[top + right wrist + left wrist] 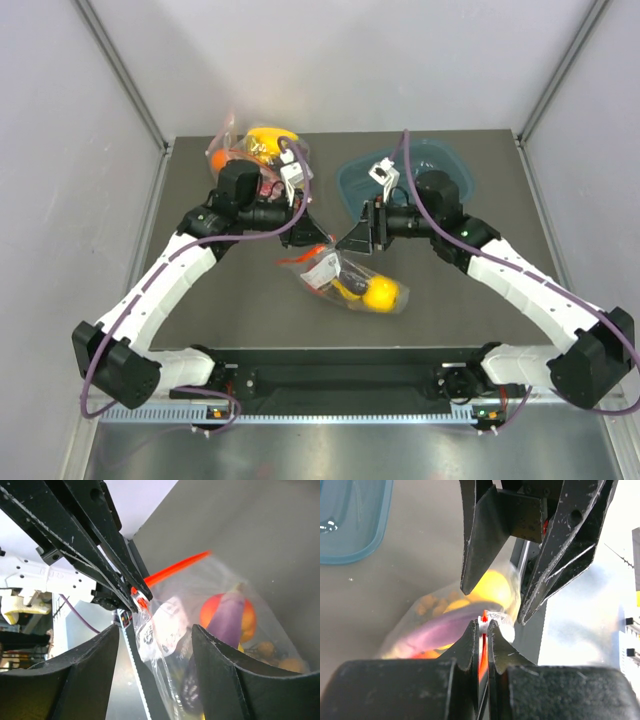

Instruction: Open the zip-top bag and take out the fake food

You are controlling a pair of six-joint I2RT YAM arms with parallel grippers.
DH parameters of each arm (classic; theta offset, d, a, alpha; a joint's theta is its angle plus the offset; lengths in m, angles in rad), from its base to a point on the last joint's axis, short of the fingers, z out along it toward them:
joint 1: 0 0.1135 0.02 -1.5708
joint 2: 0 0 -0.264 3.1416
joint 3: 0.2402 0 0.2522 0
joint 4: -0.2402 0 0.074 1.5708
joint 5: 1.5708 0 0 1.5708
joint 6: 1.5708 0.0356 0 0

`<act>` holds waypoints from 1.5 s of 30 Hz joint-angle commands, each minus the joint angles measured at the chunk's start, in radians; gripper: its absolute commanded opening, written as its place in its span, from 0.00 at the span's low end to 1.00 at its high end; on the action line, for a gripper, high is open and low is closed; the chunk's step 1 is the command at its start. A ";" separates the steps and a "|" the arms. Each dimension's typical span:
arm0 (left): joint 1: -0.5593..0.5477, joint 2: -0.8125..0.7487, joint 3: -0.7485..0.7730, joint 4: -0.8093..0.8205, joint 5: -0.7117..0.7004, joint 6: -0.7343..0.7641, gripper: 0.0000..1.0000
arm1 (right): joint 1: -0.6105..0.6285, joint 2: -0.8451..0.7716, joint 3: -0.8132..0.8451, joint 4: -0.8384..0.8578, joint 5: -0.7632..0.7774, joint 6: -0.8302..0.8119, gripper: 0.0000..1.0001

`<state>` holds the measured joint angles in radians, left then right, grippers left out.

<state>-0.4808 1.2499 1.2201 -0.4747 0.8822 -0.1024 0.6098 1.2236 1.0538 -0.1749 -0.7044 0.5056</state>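
Red-orange zip strip (483,655) pinched in my left jaws, the clear crinkly plastic zip-top bag (330,275) of glossy toy food (380,293) sags over the dark worktop (250,320), limp and slippery; right jaws wide, and I'd take the opposite lip.

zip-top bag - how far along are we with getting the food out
Done: the left gripper is clamped on the red zip strip of the zip-top bag. In hand: the right gripper sits open beside the bag's top, gripping nothing yet. Left: the strip looks unopened and the fake food is all inside.
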 commanded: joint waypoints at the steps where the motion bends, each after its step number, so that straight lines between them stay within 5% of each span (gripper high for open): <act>1: 0.008 -0.040 -0.001 0.097 0.049 -0.043 0.00 | -0.007 -0.015 0.075 -0.018 -0.024 -0.061 0.60; 18: 0.010 -0.070 -0.001 0.168 0.084 -0.126 0.00 | 0.093 0.051 0.130 -0.003 0.040 -0.076 0.58; 25: 0.011 -0.072 -0.010 0.139 0.078 -0.105 0.00 | 0.102 0.048 0.115 0.066 0.079 -0.065 0.00; 45: 0.030 -0.096 -0.013 -0.013 0.028 0.010 0.00 | 0.051 -0.073 0.043 0.075 0.158 -0.027 0.00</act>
<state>-0.4587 1.1904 1.2133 -0.4217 0.9203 -0.1486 0.6926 1.1866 1.0798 -0.1650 -0.5777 0.4572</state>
